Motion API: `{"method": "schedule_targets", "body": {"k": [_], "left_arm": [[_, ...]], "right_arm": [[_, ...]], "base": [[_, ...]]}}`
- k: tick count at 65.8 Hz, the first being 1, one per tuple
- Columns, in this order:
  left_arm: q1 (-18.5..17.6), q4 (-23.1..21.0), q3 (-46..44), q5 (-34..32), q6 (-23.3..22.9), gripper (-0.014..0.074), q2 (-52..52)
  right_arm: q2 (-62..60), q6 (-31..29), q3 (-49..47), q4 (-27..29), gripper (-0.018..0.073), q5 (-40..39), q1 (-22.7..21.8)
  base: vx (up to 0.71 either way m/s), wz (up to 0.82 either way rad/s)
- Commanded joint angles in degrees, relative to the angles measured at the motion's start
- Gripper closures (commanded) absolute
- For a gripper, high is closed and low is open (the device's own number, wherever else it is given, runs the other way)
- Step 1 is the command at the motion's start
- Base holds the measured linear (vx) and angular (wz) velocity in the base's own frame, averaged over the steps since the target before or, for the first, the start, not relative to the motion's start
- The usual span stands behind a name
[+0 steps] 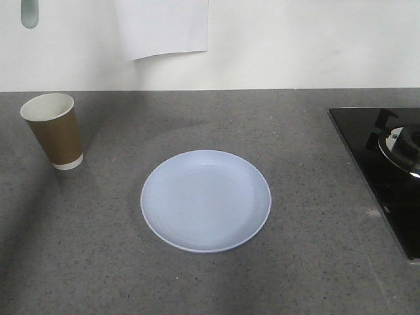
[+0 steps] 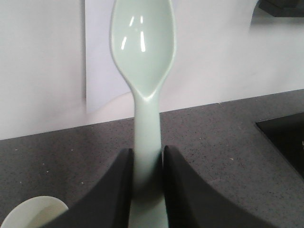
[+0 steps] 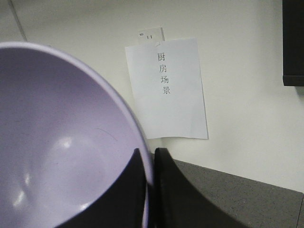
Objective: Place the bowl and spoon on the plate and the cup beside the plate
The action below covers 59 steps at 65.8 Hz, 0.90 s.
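Note:
The pale blue plate (image 1: 205,200) lies bare in the middle of the grey counter. A brown paper cup (image 1: 54,130) stands upright at the far left; its white rim (image 2: 33,211) shows at the bottom left of the left wrist view. My left gripper (image 2: 147,156) is shut on the handle of the mint-white spoon (image 2: 143,45), whose head points up toward the wall. My right gripper (image 3: 148,161) is shut on the rim of the lavender bowl (image 3: 61,152), one finger inside and one outside. Neither gripper shows in the front view.
A black glass cooktop (image 1: 387,164) with a burner occupies the counter's right side. A white paper sheet (image 3: 166,90) with printed characters hangs on the wall behind, also seen as a paper sheet (image 1: 163,26) in the front view.

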Motion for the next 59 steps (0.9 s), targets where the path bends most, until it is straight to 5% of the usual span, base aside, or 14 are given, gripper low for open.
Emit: {"method": "schedule_targets", "body": {"k": [1,59], "left_arm": [[-0.27,-1.58,-1.52,-3.35,0.02,0.0602,-1.76],[-0.27,-1.58,-1.52,-3.35,0.02,0.0602,-1.76]], "right_arm": [[-1.31,-0.58,-1.47,4.34,0.0564,-0.97,-0.25],[-1.31,-0.58,-1.47,4.34,0.0564,-0.97,-0.25]], "base": [[0.03,-0.01],[0.02,-0.01]]}}
